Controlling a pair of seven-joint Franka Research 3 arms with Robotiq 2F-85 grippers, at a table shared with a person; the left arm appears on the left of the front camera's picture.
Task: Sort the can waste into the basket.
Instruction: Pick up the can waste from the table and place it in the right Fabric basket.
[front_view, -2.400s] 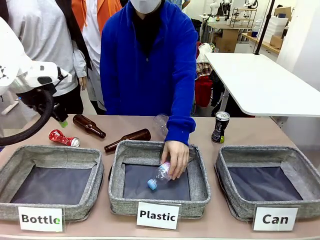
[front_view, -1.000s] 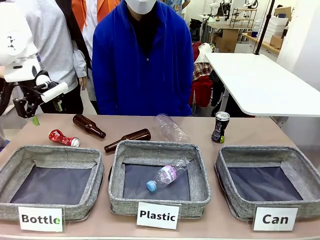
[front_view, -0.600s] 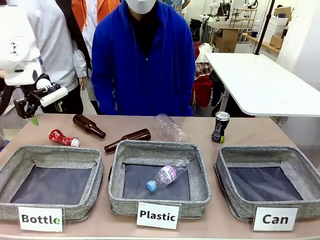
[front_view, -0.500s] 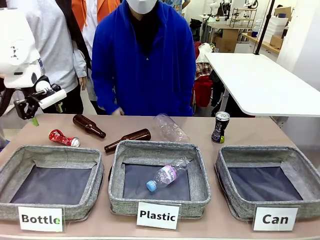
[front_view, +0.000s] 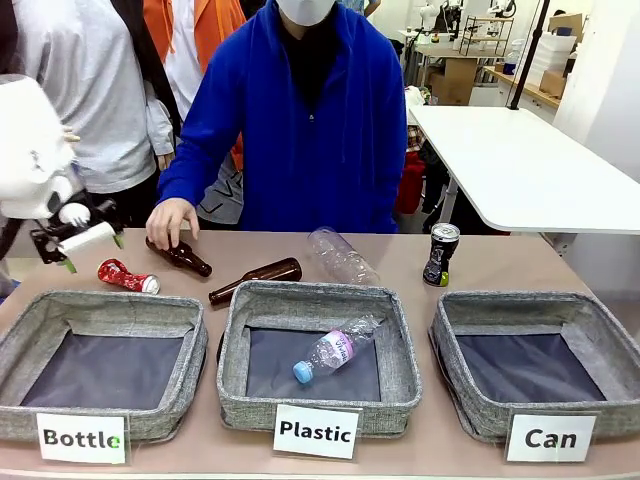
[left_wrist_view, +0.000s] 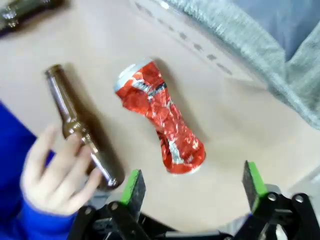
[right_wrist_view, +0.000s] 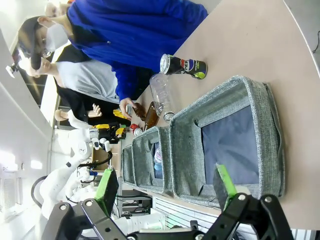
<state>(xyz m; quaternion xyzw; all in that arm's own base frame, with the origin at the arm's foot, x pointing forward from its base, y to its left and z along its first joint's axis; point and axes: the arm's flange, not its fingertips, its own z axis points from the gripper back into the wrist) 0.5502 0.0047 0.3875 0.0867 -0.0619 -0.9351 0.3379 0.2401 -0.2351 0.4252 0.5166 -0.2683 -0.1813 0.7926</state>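
While the person's hand (front_view: 172, 220) touches a brown bottle (front_view: 182, 253), the left gripper (left_wrist_view: 192, 182) hangs over the crushed red can (left_wrist_view: 159, 117) on the tabletop (front_view: 260, 245), jaws wide and empty. The dark can (front_view: 440, 254) stands behind the Can basket (front_view: 530, 299). The right gripper (right_wrist_view: 166, 182) has wide, empty jaws too.

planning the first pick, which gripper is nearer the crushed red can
Left. The left gripper hangs open right by the crushed red can; the right gripper is far off, beyond the Can basket.
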